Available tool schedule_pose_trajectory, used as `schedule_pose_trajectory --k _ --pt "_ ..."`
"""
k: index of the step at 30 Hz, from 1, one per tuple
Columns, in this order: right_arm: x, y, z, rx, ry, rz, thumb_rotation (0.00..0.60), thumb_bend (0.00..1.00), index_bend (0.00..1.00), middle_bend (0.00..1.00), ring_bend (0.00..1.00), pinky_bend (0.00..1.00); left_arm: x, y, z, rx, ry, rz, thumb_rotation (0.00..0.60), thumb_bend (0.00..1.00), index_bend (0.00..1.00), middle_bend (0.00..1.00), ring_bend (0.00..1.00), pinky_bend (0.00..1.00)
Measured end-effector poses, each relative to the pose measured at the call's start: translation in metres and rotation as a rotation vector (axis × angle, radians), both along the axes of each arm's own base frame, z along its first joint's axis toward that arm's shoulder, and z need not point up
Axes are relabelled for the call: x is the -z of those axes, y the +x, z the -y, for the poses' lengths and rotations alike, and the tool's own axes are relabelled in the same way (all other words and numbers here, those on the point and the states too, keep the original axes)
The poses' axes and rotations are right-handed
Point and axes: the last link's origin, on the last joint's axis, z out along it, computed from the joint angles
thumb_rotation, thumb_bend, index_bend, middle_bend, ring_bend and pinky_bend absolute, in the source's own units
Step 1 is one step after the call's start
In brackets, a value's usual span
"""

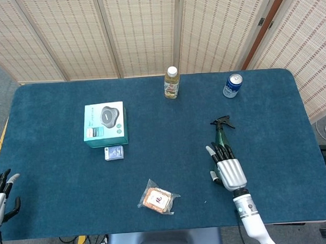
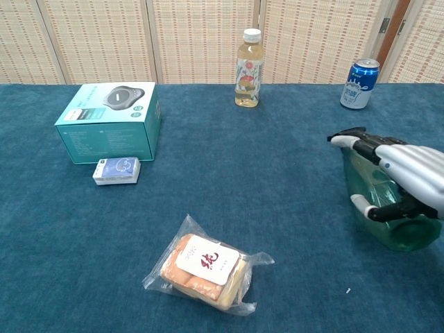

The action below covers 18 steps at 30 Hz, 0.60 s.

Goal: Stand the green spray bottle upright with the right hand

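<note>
The green spray bottle point(image 1: 219, 135) lies tilted on the blue table at the right, its black trigger head point(image 1: 221, 121) pointing away from me. My right hand point(image 1: 229, 170) covers its body from above. In the chest view the right hand point(image 2: 413, 173) is over the translucent green spray bottle point(image 2: 366, 186), fingers over the top and thumb point(image 2: 374, 210) curled against its near side. The bottle's base end rests on the cloth. My left hand point(image 1: 2, 192) hangs at the table's near left corner, fingers apart and holding nothing.
A teal box point(image 1: 104, 123) and a small blue card pack point(image 1: 114, 152) sit at the left. A wrapped snack packet point(image 1: 157, 197) lies near the front middle. A drink bottle point(image 1: 172, 82) and a blue can point(image 1: 232, 86) stand along the far edge.
</note>
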Motion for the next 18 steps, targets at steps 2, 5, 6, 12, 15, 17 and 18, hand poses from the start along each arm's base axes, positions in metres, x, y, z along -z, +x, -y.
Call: schedule_pose_trajectory --k 2,5,6,12,15,17,18 --pt "-0.004 -0.010 -0.001 0.017 -0.002 -0.005 0.600 0.36 0.00 0.00 0.00 0.04 0.001 0.001 0.000 0.002 -0.003 -0.005 0.600 0.53 0.11 0.00 0.00 0.00" --pt "-0.014 -0.029 -0.003 0.044 -0.010 -0.020 0.600 0.36 0.00 0.00 0.00 0.04 0.004 0.003 0.000 0.003 -0.011 -0.016 0.600 0.53 0.11 0.00 0.00 0.00" --pt "-0.018 -0.036 -0.003 0.051 -0.013 -0.028 0.600 0.36 0.00 0.00 0.00 0.04 0.005 0.003 -0.001 0.002 -0.013 -0.020 0.600 0.53 0.11 0.00 0.00 0.00" --pt "-0.055 -0.080 -0.005 0.093 -0.059 -0.105 0.600 0.36 0.00 0.00 0.00 0.04 0.011 0.007 -0.007 -0.006 -0.024 -0.033 0.600 0.53 0.11 0.00 0.00 0.00" --pt "-0.072 -0.099 -0.001 0.117 -0.086 -0.122 0.600 0.36 0.00 0.00 0.00 0.04 0.014 0.008 -0.010 -0.008 -0.035 -0.039 0.600 0.53 0.11 0.00 0.00 0.00" --pt "-0.082 -0.110 0.005 0.134 -0.106 -0.131 0.600 0.36 0.00 0.00 0.00 0.04 0.017 0.010 -0.012 -0.008 -0.043 -0.045 0.600 0.53 0.11 0.00 0.00 0.00" --pt "-0.087 -0.116 0.008 0.142 -0.114 -0.136 0.600 0.35 0.00 0.00 0.00 0.04 0.019 0.010 -0.012 -0.009 -0.046 -0.046 0.600 0.53 0.11 0.00 0.00 0.00"
